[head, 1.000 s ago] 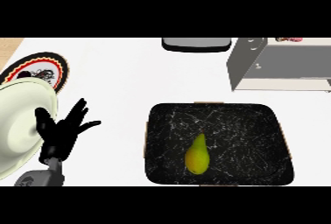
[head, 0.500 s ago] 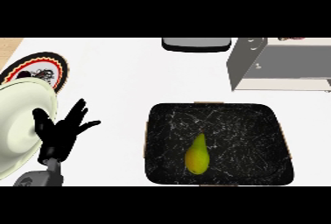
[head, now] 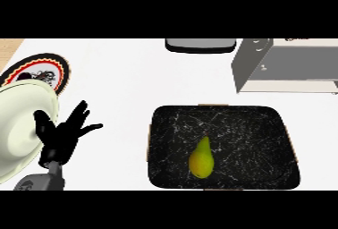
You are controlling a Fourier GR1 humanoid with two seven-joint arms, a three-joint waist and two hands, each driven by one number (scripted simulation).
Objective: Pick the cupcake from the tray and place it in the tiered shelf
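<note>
head view shows one white counter (head: 132, 80), one black tray (head: 221, 147), one grey tiered shelf (head: 287, 67), two plates, one left hand (head: 63, 136) resting with fingers spread, holding nothing. the right hand is not visible. no cupcake shows: in the tray lies one yellow-green pear-like fruit (head: 201, 159), probably light, smooth, best taken at its wide middle.

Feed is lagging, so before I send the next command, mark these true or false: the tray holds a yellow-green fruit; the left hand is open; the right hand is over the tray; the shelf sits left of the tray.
1. The black tray holds a yellow-green fruit: true; no cupcake is visible.
2. The left hand is open: true, fingers spread, beside the pale plate.
3. The right hand is over the tray: false; it is not in view.
4. The shelf sits left of the tray: false; it stands beyond it, toward the right.
</note>
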